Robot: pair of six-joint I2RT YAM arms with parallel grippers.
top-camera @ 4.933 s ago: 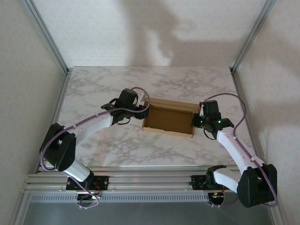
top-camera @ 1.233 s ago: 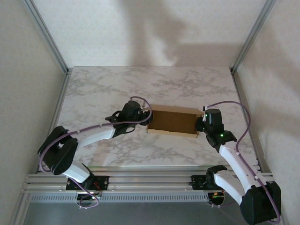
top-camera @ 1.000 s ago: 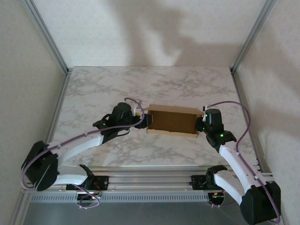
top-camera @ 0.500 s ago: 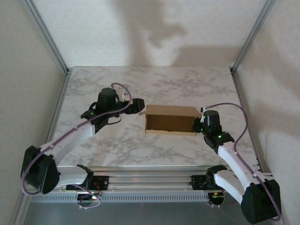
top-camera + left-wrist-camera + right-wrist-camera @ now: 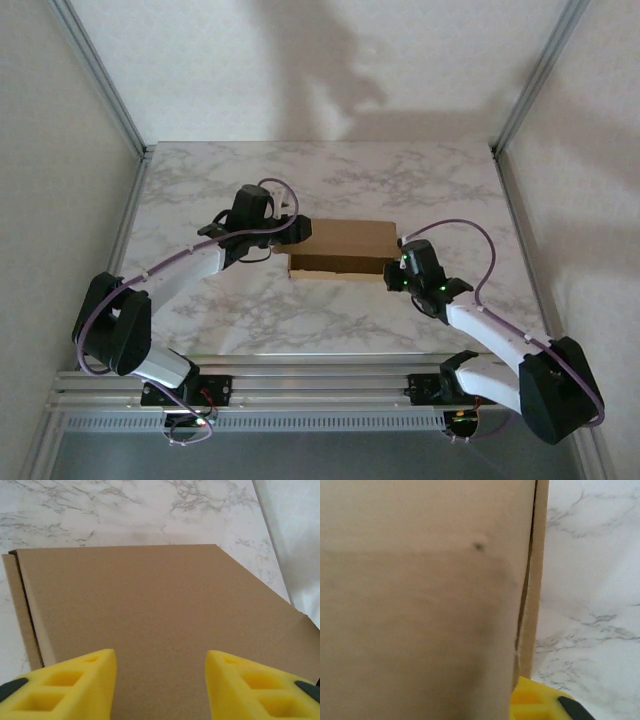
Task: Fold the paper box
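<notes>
The paper box (image 5: 345, 240) is plain brown cardboard and lies in the middle of the marble table with its top panel partly folded over and a low front wall showing. My left gripper (image 5: 300, 230) is at the box's left end. In the left wrist view its yellow fingers (image 5: 75, 680) stand apart just above the box's top panel (image 5: 150, 615), with nothing between them. My right gripper (image 5: 393, 270) is at the box's right front corner. There a cardboard panel (image 5: 420, 605) stands close before the camera, with one yellow finger (image 5: 535, 702) beside its edge and the other finger hidden.
The marble table (image 5: 200, 180) has bare surface around the box. Metal frame posts (image 5: 100, 75) rise at the back corners, and a rail (image 5: 320, 385) with both arm bases runs along the near edge.
The box now shows less of its open inside; its top panel is now partly folded over, and it has shifted left. My left gripper swung out left, then came back over the box's left end. The right arm followed leftward.
</notes>
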